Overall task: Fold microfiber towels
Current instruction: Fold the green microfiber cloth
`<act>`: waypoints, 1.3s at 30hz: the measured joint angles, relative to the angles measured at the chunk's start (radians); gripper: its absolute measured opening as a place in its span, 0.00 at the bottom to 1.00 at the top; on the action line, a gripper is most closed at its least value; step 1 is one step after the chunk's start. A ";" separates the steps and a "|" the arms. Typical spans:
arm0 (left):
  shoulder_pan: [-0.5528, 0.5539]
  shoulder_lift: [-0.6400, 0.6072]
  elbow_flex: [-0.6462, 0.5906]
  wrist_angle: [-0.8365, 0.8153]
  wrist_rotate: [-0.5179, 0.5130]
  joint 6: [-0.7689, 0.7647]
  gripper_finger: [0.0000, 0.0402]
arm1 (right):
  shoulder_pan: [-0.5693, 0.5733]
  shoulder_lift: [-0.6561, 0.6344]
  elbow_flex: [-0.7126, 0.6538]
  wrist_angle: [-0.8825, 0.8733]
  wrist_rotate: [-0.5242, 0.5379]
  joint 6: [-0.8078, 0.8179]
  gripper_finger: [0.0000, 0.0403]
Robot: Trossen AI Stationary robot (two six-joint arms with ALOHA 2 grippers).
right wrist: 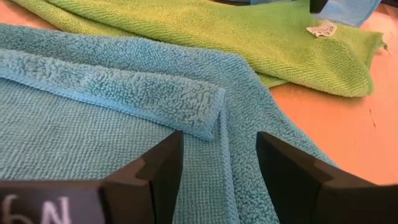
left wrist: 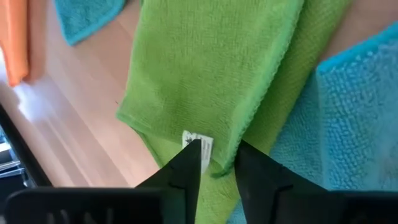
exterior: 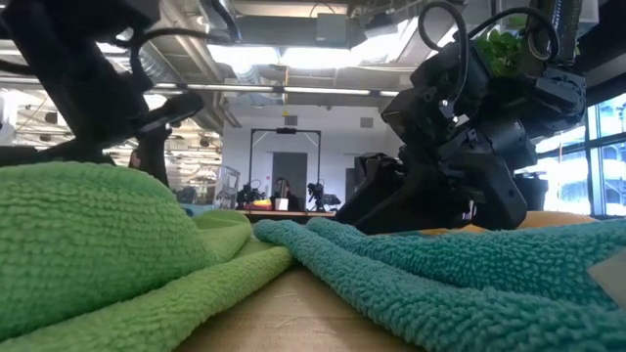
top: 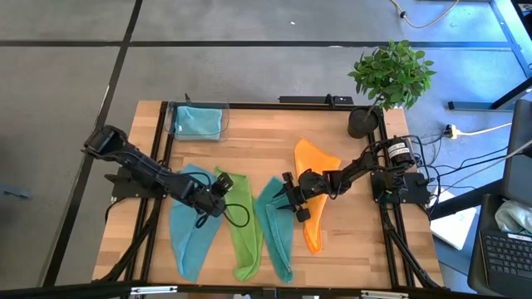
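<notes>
Five towels, left pincer [left wrist: 217,165] nipping lime towel [top: 241,220] corner, right pincer [right wrist: 217,163] open over teal towel [top: 278,228]

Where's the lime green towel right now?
In the high view the lime green towel lies left of centre at the table's near side, between the light blue towel and the teal towel, its far corner at the left gripper.
</notes>
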 joint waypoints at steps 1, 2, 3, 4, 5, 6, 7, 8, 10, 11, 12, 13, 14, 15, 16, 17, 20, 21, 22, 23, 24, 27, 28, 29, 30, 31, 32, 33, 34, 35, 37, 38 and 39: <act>0.002 0.008 0.000 0.004 0.000 0.001 0.20 | 0.000 0.000 0.000 0.000 0.000 0.000 0.51; 0.004 0.015 0.000 0.004 0.000 0.001 0.19 | 0.000 0.000 0.000 0.000 0.000 0.000 0.51; 0.005 0.021 0.000 0.001 0.000 0.001 0.18 | 0.000 0.000 0.000 0.000 -0.001 0.000 0.51; 0.005 0.023 0.000 0.001 0.000 0.002 0.17 | 0.000 0.000 0.000 0.000 -0.002 0.000 0.51; 0.005 0.025 0.000 0.002 0.000 0.002 0.16 | 0.000 0.000 0.000 0.000 -0.002 0.000 0.51; 0.005 0.026 0.000 0.003 -0.002 0.002 0.14 | 0.000 0.000 0.000 0.001 -0.002 0.000 0.51; 0.004 0.028 0.000 0.000 -0.006 0.001 0.12 | 0.000 0.000 0.000 0.003 -0.002 0.000 0.51; 0.002 0.028 0.007 -0.017 -0.014 -0.003 0.09 | 0.000 0.000 0.000 0.006 -0.002 0.000 0.51; -0.004 0.028 0.039 -0.056 -0.041 -0.032 0.04 | 0.000 0.000 0.000 0.019 -0.002 0.000 0.51; -0.006 0.028 0.063 -0.078 -0.055 -0.056 0.02 | 0.000 0.000 0.000 0.024 -0.002 0.001 0.51; -0.005 0.028 0.087 -0.101 -0.070 -0.092 0.01 | 0.000 0.000 0.001 0.029 -0.002 0.010 0.51; -0.004 0.028 0.114 -0.129 -0.080 -0.126 0.01 | 0.000 0.000 0.001 0.035 -0.002 0.027 0.51; 0.002 0.028 0.145 -0.163 -0.081 -0.153 0.01 | 0.000 0.000 0.001 0.044 -0.003 0.049 0.51; 0.008 0.028 0.177 -0.198 -0.080 -0.176 0.01 | 0.000 0.000 0.001 0.058 -0.005 0.070 0.51; 0.015 0.028 0.207 -0.235 -0.074 -0.197 0.00 | 0.000 0.000 0.001 0.073 -0.006 0.084 0.51; 0.023 0.028 0.236 -0.275 -0.068 -0.218 0.00 | 0.000 0.000 0.002 0.086 -0.008 0.099 0.51; 0.045 0.028 0.302 -0.386 -0.050 -0.263 0.00 | 0.003 0.000 0.005 0.113 -0.011 0.103 0.51; 0.050 0.027 0.320 -0.414 -0.047 -0.267 0.00 | 0.005 0.000 0.012 0.110 -0.011 0.103 0.51; 0.055 0.027 0.334 -0.443 -0.047 -0.268 0.00 | 0.009 0.000 0.018 0.108 -0.011 0.104 0.51; 0.058 0.027 0.346 -0.476 -0.047 -0.269 0.00 | 0.013 0.000 0.025 0.105 -0.011 0.106 0.51; 0.062 0.027 0.358 -0.507 -0.046 -0.270 0.00 | 0.020 0.000 0.034 0.097 -0.011 0.115 0.51; 0.069 0.027 0.394 -0.598 -0.065 -0.292 0.00 | 0.034 0.000 0.060 0.020 -0.012 0.124 0.51; 0.071 0.027 0.401 -0.623 -0.071 -0.296 0.00 | 0.036 0.000 0.069 -0.028 -0.012 0.122 0.51; 0.072 0.027 0.408 -0.645 -0.080 -0.305 0.00 | 0.036 0.000 0.077 -0.076 -0.012 0.123 0.51; 0.072 0.027 0.415 -0.654 -0.091 -0.315 0.00 | 0.033 0.001 0.085 -0.123 -0.010 0.127 0.51; 0.072 0.027 0.423 -0.660 -0.096 -0.321 0.00 | 0.028 0.001 0.094 -0.178 -0.002 0.128 0.51; 0.072 0.027 0.428 -0.663 -0.097 -0.329 0.00 | 0.024 0.001 0.101 -0.230 0.021 0.131 0.51; 0.072 0.027 0.432 -0.664 -0.097 -0.343 0.00 | 0.019 0.000 0.107 -0.269 0.035 0.140 0.51; 0.071 0.027 0.435 -0.665 -0.097 -0.357 0.00 | 0.016 -0.005 0.115 -0.314 0.064 0.149 0.51; 0.068 0.027 0.438 -0.665 -0.097 -0.374 0.00 | 0.009 -0.007 0.118 -0.351 0.072 0.161 0.51; 0.060 0.027 0.440 -0.666 -0.097 -0.405 0.00 | -0.005 -0.012 0.125 -0.434 0.076 0.195 0.51; 0.055 0.027 0.440 -0.669 -0.097 -0.422 0.00 | -0.011 -0.017 0.132 -0.475 0.076 0.212 0.51; 0.048 0.027 0.440 -0.672 -0.097 -0.439 0.00 | -0.014 -0.027 0.135 -0.512 0.084 0.231 0.51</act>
